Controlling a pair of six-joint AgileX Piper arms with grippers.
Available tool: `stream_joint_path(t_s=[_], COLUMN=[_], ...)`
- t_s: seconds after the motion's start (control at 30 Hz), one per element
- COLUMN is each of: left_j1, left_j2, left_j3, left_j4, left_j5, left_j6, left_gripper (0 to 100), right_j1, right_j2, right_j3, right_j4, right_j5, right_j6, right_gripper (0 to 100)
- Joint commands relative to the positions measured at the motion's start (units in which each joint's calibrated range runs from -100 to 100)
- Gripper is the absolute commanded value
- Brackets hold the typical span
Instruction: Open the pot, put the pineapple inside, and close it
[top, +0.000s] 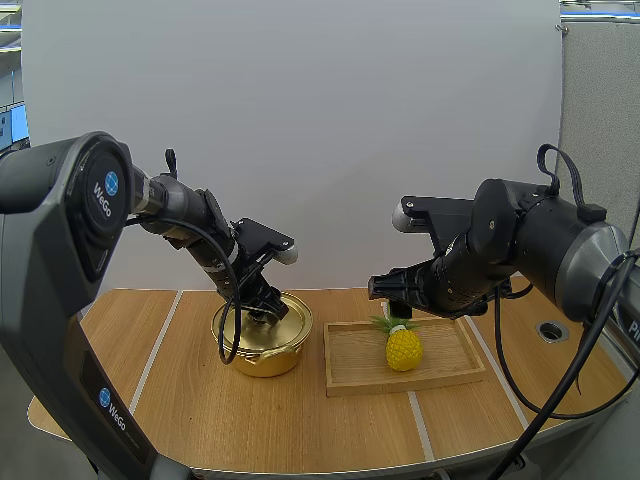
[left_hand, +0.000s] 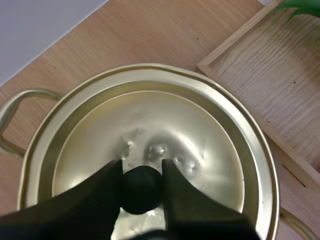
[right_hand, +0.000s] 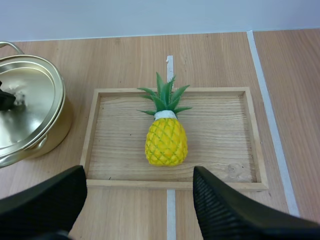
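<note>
A gold pot (top: 264, 346) stands left of centre on the table, its lid (left_hand: 155, 140) on. My left gripper (top: 266, 310) is down on the lid, its fingertips (left_hand: 107, 182) pinching the black knob (left_hand: 142, 189). A yellow pineapple (top: 403, 347) with a green crown lies in the wooden tray (top: 350, 360) to the right of the pot. My right gripper (top: 398, 306) hangs open above the tray's front edge, its fingers (right_hand: 227, 210) wide apart on the near side of the pineapple (right_hand: 166, 140).
The tray (right_hand: 220, 130) sits close beside the pot (right_hand: 30, 115), nearly touching it. A round hole (top: 552, 330) lies in the tabletop at the far right. White tape lines cross the wood.
</note>
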Motion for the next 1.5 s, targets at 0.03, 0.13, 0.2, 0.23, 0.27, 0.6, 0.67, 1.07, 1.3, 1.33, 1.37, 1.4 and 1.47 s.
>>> stream_joint_path(t_s=[0.03, 0.13, 0.2, 0.23, 0.27, 0.6, 0.67, 1.07, 1.3, 1.33, 1.37, 1.4, 1.47], left_j1=[-0.16, -0.16, -0.16, -0.16, -0.16, -0.16, -0.16, -0.16, -0.16, -0.16, -0.16, -0.16, -0.16], left_j2=[-1.2, -3.2, -5.5, -6.6, -8.1, -24.6, -26.9, -33.4, -33.4, -33.4, -33.4, -33.5, -33.5], left_j3=[-0.2, -0.2, -0.5, -0.9, -1.2, -12.6, -16.3, -36.7, -45.7, -46.3, -46.9, -47.4, -47.8], left_j4=[1.4, 1.4, 1.4, 1.4, 1.4, 1.7, 1.7, 2.2, 9.4, 9.7, 10.0, 10.3, 10.4], left_j5=[1.1, 1.1, 1.3, 1.5, 1.6, 1.7, 1.6, -1.0, -7.8, -8.7, -9.7, -11.0, -14.8], left_j6=[0.0, -0.4, -0.4, -0.5, -0.8, -1.5, -1.6, -5.2, -9.4, -9.4, -9.4, -9.4, -9.4], left_gripper=[0, 0, 0, 0, 0, 0, 0, 0, 0, 0, 0, 0, 0], right_j1=[-0.2, -0.2, -0.2, -0.2, -0.2, -0.2, -0.2, -0.2, -0.2, -0.2, -0.2, -0.2, -0.2], right_j2=[0.0, 0.0, 0.0, 0.0, 0.0, 0.0, 0.0, 0.0, 0.0, 0.0, 0.0, 0.0, 0.0], right_j3=[-0.3, -0.3, -0.3, -0.3, -0.3, -0.3, -0.3, -0.3, -0.3, -0.3, -0.3, -0.3, -0.3], right_j4=[0.1, 0.1, 0.1, 0.1, 0.1, 0.1, 0.1, 0.1, 0.1, 0.1, 0.1, 0.1, 0.1], right_j5=[0.4, 0.4, 0.4, 0.4, 0.4, 0.4, 0.4, 0.4, 0.4, 0.4, 0.2, 0.0, -0.4], right_j6=[-0.4, -0.4, -0.4, -0.4, -0.4, -0.4, -0.4, -0.4, -0.4, -0.4, -0.4, -0.4, -0.4], right_gripper=[100, 100, 100, 100, 100, 100, 100, 100, 100, 100, 100, 100, 100])
